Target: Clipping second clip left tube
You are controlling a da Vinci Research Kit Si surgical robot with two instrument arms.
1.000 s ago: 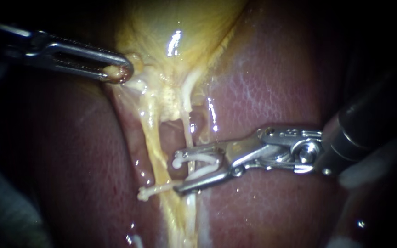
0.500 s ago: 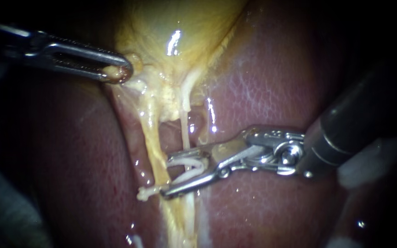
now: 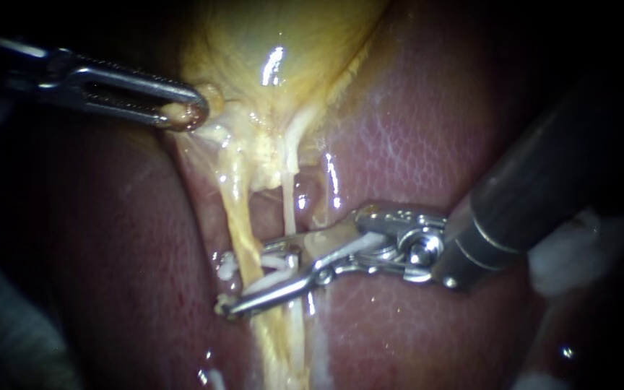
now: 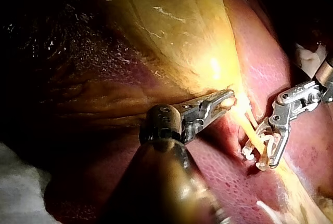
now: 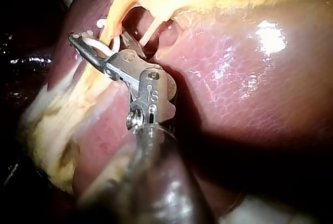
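The right instrument (image 3: 248, 280) has slid left across the dark red liver (image 3: 413, 144). Its claw grips a white plastic clip (image 3: 277, 260), astride the pale yellow left tube (image 3: 236, 206). The left instrument (image 3: 189, 112) pinches the yellow gallbladder (image 3: 283, 43) in its closed claw.

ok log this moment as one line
left instrument: jaws shut on gallbladder | right instrument: jaws open, holding clip, astride left tube | clip open
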